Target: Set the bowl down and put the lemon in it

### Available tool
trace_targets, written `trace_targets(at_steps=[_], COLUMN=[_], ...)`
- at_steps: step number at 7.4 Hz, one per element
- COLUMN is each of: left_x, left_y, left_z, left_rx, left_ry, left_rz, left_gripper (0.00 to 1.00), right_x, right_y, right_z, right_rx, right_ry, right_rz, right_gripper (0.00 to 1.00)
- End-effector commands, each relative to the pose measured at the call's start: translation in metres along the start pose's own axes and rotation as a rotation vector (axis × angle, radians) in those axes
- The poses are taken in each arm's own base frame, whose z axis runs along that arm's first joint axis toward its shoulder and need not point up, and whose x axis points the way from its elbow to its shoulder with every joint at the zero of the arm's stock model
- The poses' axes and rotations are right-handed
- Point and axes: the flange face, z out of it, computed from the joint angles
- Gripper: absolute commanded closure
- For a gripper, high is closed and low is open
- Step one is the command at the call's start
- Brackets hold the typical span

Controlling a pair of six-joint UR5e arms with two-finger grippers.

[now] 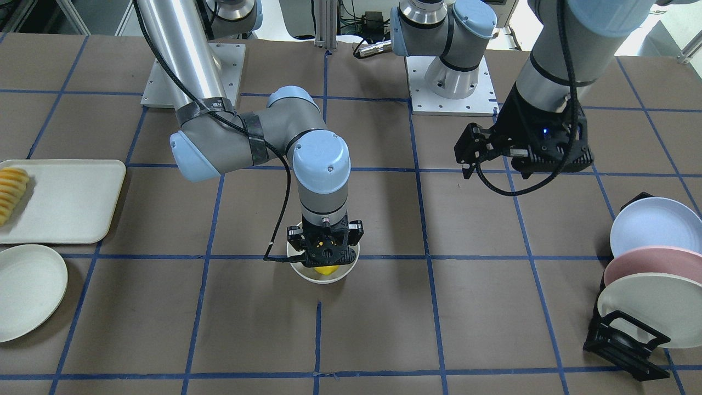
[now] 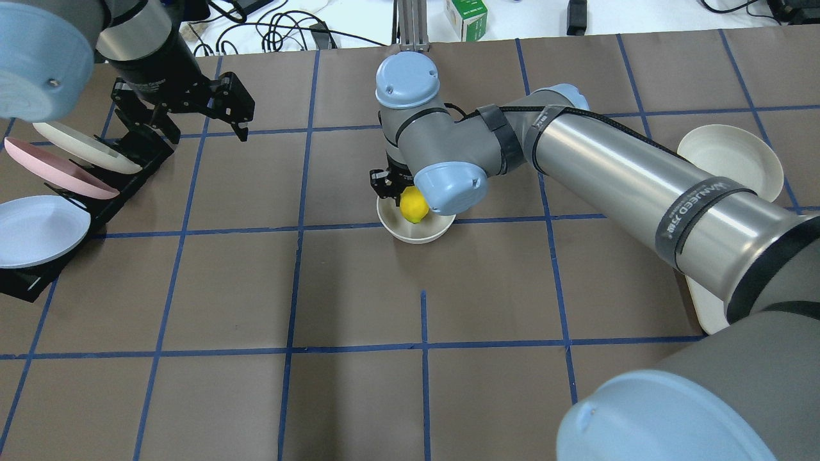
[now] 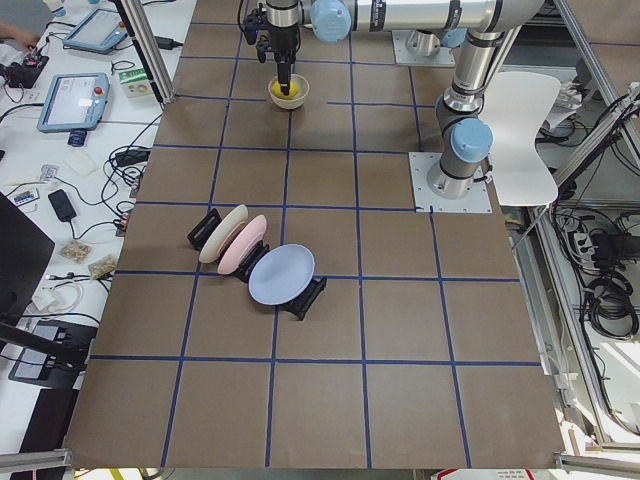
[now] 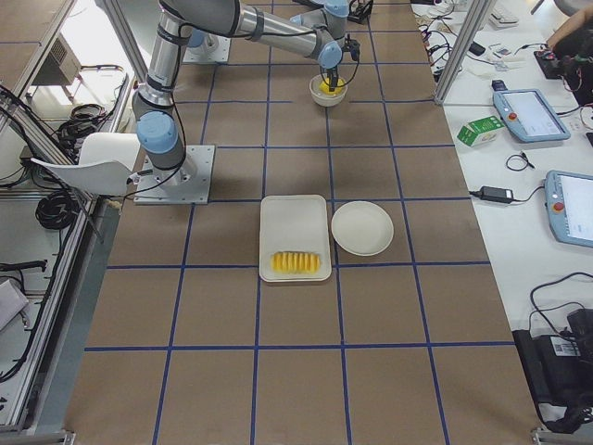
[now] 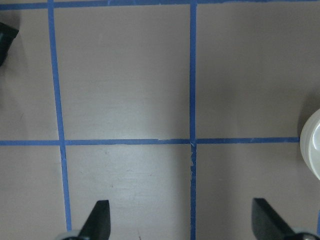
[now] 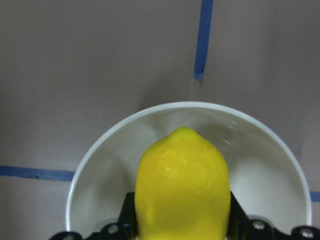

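Observation:
The off-white bowl (image 1: 303,271) stands on the brown table near its middle; it also shows in the overhead view (image 2: 418,234) and the right wrist view (image 6: 260,185). My right gripper (image 1: 324,258) points straight down into the bowl and is shut on the yellow lemon (image 6: 183,190), which sits inside the bowl's opening (image 2: 414,205). I cannot tell whether the lemon touches the bowl's bottom. My left gripper (image 2: 205,131) is open and empty, hovering above the table beside the plate rack; its fingertips (image 5: 100,215) show over bare table.
A black rack with pastel plates (image 1: 647,285) stands on the robot's left side. A cream tray (image 1: 71,203) with sliced orange-yellow food (image 1: 11,192) and a flat cream plate (image 1: 27,291) lie on the robot's right side.

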Motion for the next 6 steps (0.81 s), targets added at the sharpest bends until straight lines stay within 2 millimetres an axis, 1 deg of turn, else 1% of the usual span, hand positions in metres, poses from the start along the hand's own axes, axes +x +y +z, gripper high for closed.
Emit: trace_targets(at_steps=[1, 2, 3, 4, 5, 6], left_x=[-0.002, -0.002, -0.002, -0.002, -0.002, -0.001], left_y=[0.02, 0.026, 0.026, 0.023, 0.023, 0.023], left_z=[-0.006, -0.006, -0.004, 0.002, 0.002, 0.001], left_rx=[-0.028, -0.043, -0.055, -0.065, -0.065, -0.063], left_ry=[-0.011, -0.014, -0.013, -0.011, -0.011, -0.008], left_rz=[0.001, 0.001, 0.002, 0.002, 0.002, 0.002], left_gripper=[0.0, 0.0, 0.0, 0.0, 0.0, 0.0], right_x=[0.003, 0.003, 0.004, 0.006, 0.016, 0.026], right_y=[0.009, 0.007, 0.006, 0.007, 0.014, 0.028], right_z=[0.014, 0.01, 0.005, -0.025, -0.064, -0.111], right_rx=[0.003, 0.012, 0.016, 0.054, 0.063, 0.083], right_ry=[0.007, 0.007, 0.013, 0.003, 0.001, -0.003], right_rz=[0.006, 0.009, 0.01, 0.004, 0.013, 0.02], right_gripper=[0.53, 0.01, 0.0, 0.0, 0.0, 0.0])
